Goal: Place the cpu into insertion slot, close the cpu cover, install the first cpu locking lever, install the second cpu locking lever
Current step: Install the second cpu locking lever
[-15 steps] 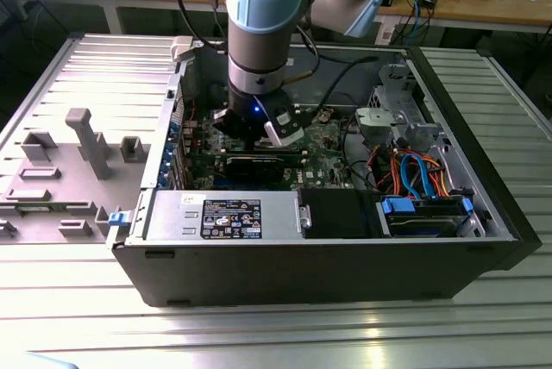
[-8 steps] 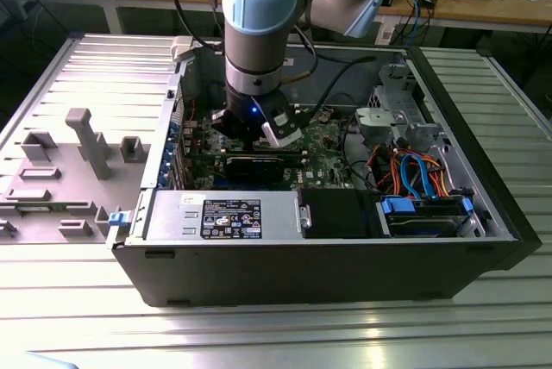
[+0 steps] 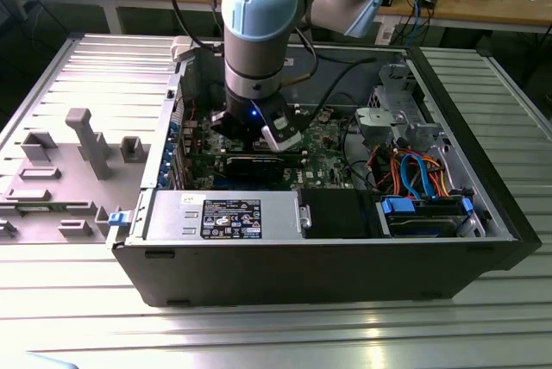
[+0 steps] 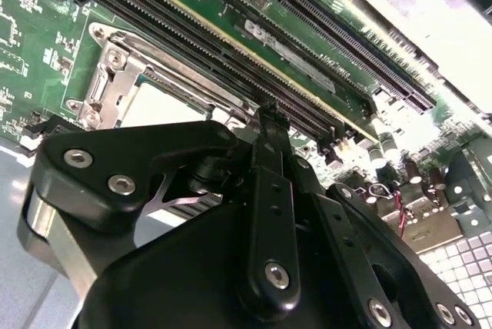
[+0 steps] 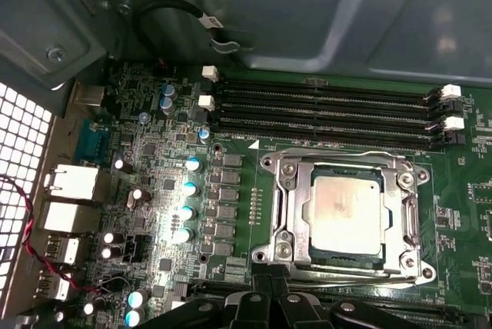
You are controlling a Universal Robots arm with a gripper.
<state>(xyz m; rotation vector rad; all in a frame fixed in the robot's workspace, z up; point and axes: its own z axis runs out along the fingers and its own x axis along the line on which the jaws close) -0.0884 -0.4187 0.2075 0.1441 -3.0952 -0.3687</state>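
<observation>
A ribbed metal tabletop [image 3: 78, 317] carries an open black computer case [image 3: 345, 274], and the arm [image 3: 259, 33] reaches straight down into it over the green circuit board [image 5: 154, 191]. Grey fixture blocks [image 3: 90, 140] stand on the tabletop toward the exterior view's left of the case. Inside the case, a grey power supply [image 3: 224, 214] and a bundle of orange and blue cables [image 3: 414, 171] lie along the near side.

On the board, four long black memory slots [image 5: 323, 110] run just beside the insertion slot [image 5: 288, 191]. The cpu cover [image 5: 396, 191] lies shut over that slot, its silvery frame flat around the square window. The cpu [image 5: 346, 206] sits in the slot, its dull grey top showing through the window.

The pincer [image 4: 270, 114] hangs just at the edge of the socket, its black fingers [image 4: 265, 137] drawn together into a narrow tip, clenched with nothing between them.
</observation>
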